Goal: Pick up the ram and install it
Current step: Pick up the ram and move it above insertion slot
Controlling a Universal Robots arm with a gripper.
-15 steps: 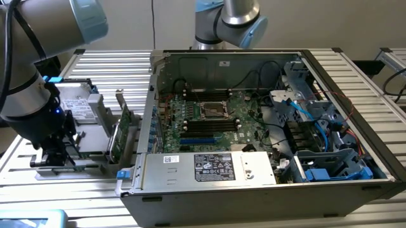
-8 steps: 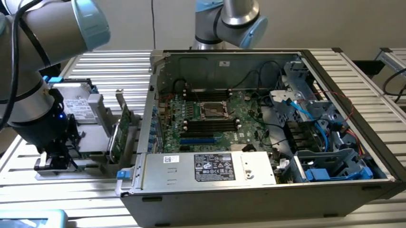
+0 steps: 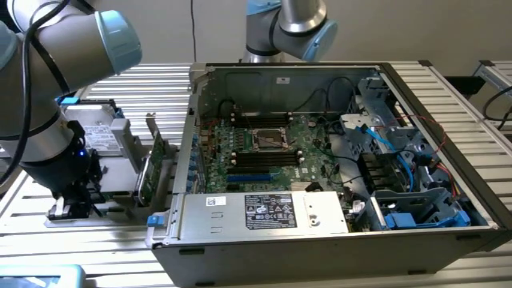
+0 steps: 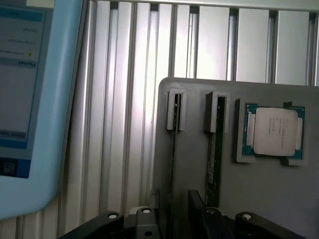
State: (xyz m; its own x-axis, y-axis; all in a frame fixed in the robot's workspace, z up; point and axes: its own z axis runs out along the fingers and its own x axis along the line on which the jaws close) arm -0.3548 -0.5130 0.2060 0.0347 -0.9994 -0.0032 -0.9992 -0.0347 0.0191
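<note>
Hand (image 4: 174,197) part open, gripping nothing, poised over gray holder (image 4: 279,199); ram (image 4: 213,159) on edge in its slot, CPU (image 4: 274,132) in its recess.

Ram (image 4: 213,149): long, narrow, thin stick seen edge-on, with a green board edge and dark patches along its length. It stood on its long edge in a slot of the grey holder (image 4: 259,199), one end seated in a raised grey clip (image 4: 215,113). It was not yet picked up. It ran parallel to a second, darker thin stick (image 4: 173,154) in the neighbouring slot, and the two were apart. The holder rested on the ribbed aluminium surface (image 4: 124,99).
</note>
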